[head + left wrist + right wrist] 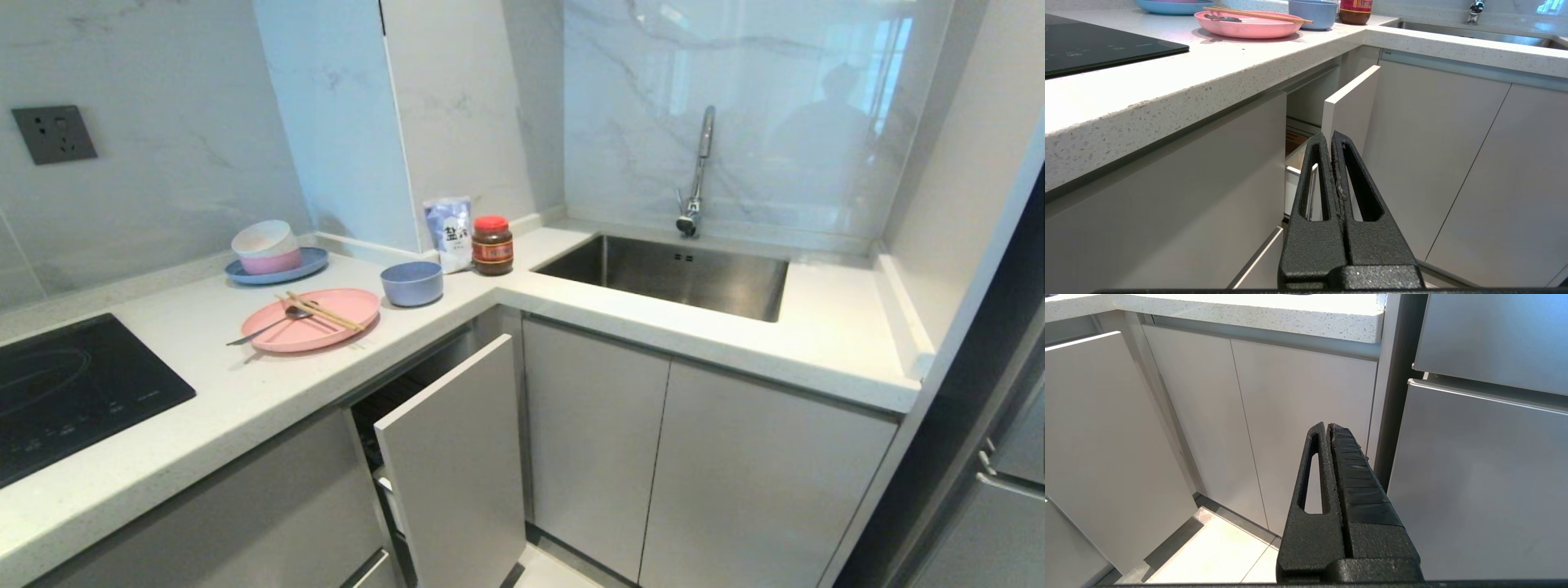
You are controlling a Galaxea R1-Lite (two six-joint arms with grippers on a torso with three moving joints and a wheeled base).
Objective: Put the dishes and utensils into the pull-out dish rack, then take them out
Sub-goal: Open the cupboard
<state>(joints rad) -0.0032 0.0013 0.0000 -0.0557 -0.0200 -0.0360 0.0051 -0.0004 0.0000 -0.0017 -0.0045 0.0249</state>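
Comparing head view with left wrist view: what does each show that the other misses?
Head view only: the whole sink, the salt bag, the wall socket, and the spoon's handle sticking out over the pink plate's rim.

Left wrist view only: the left pincer, shut, held low in front of the pulled-out rack panel.

Both: pink plate with chopsticks across it, blue-grey bowl, red-lidded jar, cooktop, partly pulled-out panel.

Matt pink plate (314, 320), wooden chopsticks (325, 311) (speckled stone countertop (245, 392)).
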